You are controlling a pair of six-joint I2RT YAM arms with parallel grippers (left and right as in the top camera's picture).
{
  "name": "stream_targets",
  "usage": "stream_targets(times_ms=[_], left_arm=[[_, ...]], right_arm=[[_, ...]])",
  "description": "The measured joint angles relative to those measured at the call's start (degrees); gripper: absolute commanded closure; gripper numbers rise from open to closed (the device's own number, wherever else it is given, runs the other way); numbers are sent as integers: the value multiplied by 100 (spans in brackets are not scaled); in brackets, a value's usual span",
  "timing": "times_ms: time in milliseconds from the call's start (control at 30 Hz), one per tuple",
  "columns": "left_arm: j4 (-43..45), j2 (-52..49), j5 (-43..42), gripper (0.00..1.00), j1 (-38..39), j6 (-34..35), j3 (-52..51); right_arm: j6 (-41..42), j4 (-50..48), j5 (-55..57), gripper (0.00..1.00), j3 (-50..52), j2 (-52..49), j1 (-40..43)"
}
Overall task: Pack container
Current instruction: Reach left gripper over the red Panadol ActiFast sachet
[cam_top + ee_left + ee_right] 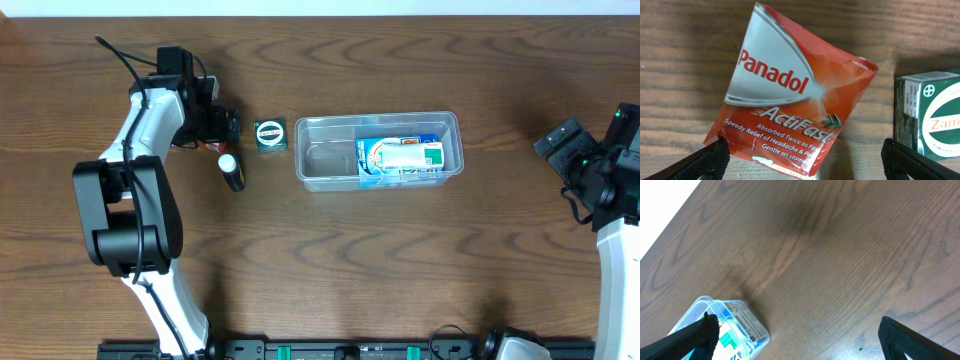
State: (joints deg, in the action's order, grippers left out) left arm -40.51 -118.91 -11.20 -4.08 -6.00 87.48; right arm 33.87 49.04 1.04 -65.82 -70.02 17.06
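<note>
Table (400, 260) | one container (325, 162) | one sachet (790, 100) | left end effector (805, 157) apart | right end effector (797, 330) apart

A red Panadol ActiFast sachet (790, 95) lies on the wooden table (330, 260), left of centre. A green box (270, 134) stands just beside it, a white-capped dark bottle (231, 171) nearby.

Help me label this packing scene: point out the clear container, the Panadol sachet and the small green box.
clear container (322, 158): overhead view, bare left part of its floor.
Panadol sachet (790, 95): left wrist view, middle of its printed front.
small green box (270, 134): overhead view, centre of its top face.
</note>
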Motion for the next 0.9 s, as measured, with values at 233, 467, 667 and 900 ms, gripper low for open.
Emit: stream_targets(times_ms=[233,467,667,900], left_arm=[[175,-24,-2,2,0,-105,0],[203,-31,0,2,0,-667,0],[332,-37,0,2,0,-1071,0],[363,-37,0,2,0,-1261,7]], right_arm=[[0,0,0,1,0,0,0],[0,0,2,1,0,0,0],[0,0,0,1,0,0,0],[0,0,0,1,0,0,0]])
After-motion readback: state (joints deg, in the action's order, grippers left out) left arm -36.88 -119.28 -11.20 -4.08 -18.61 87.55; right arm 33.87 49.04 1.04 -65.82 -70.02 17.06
